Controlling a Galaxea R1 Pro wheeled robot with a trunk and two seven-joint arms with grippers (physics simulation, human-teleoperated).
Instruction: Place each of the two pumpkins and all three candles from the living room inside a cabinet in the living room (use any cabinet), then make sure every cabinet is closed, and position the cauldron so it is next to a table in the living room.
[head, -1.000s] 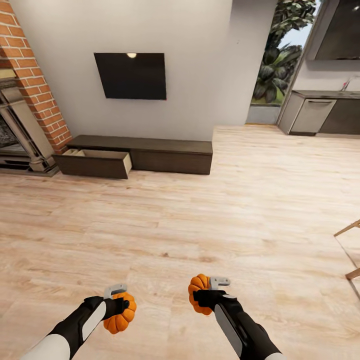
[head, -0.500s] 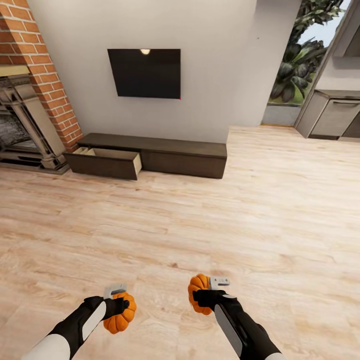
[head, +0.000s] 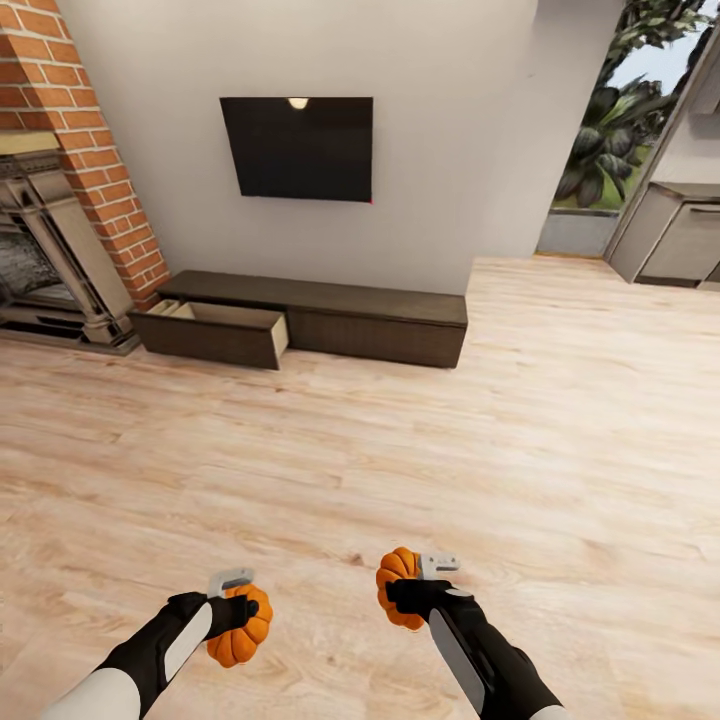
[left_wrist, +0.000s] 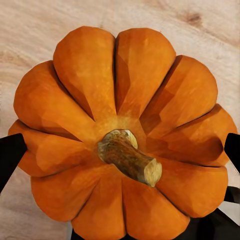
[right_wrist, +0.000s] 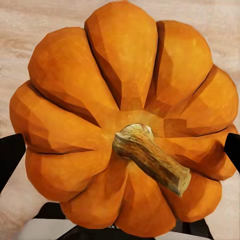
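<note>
Carrying phase, both arms loaded. Left gripper clamped on one pumpkin; right gripper clamped on the other pumpkin. In each wrist view, dark fingertips pressed against opposite flanks of the fruit, stem toward the camera, floor behind.

Cabinet well ahead against the wall, below the dark screen. Left drawer pulled out, pale interior exposed; contents not discernible from here.

Procedure, as judged:
- Drive forward, bearing slightly left, to stop square before the open drawer.
- Keep both grips unchanged in transit; ribbed round bodies likely to roll if loosened.
- Avoid the brick fireplace beside the drawer.
- Lower each pumpkin inside the drawer walls before releasing.
</note>
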